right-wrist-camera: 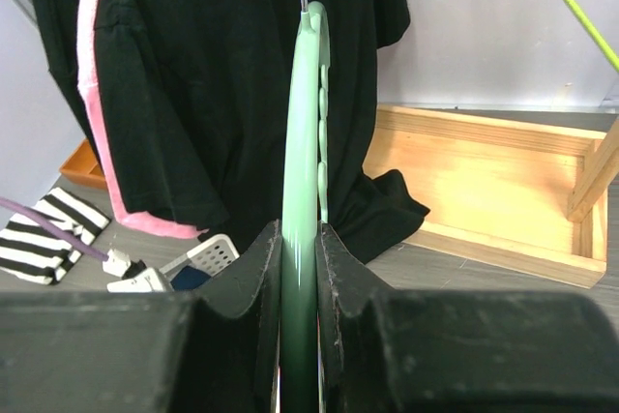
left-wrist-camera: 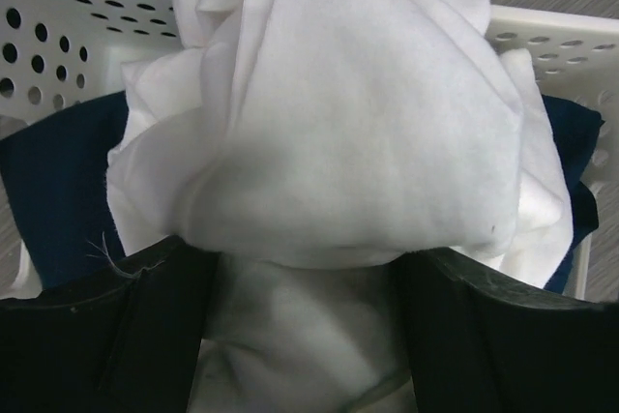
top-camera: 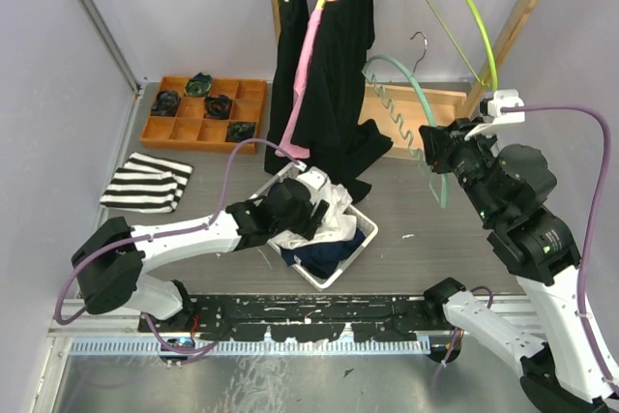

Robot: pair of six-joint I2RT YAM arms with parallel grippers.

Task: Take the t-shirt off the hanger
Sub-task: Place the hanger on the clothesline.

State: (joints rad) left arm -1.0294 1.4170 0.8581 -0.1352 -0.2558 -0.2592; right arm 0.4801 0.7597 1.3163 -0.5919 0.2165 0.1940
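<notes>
1. T-shirt [left-wrist-camera: 348,123], the white one, lies bunched up in the white basket [left-wrist-camera: 58,36], on top of a dark blue cloth [left-wrist-camera: 58,200]. It is off the hanger.
2. It looks soft, light and floppy. I think a thick fold on top is the best spot to grab.
3. The left gripper [left-wrist-camera: 305,268] has its fingers spread wide, with the shirt between them.
4. The right gripper [right-wrist-camera: 298,239] pinches the bare green hanger [right-wrist-camera: 302,123].
</notes>
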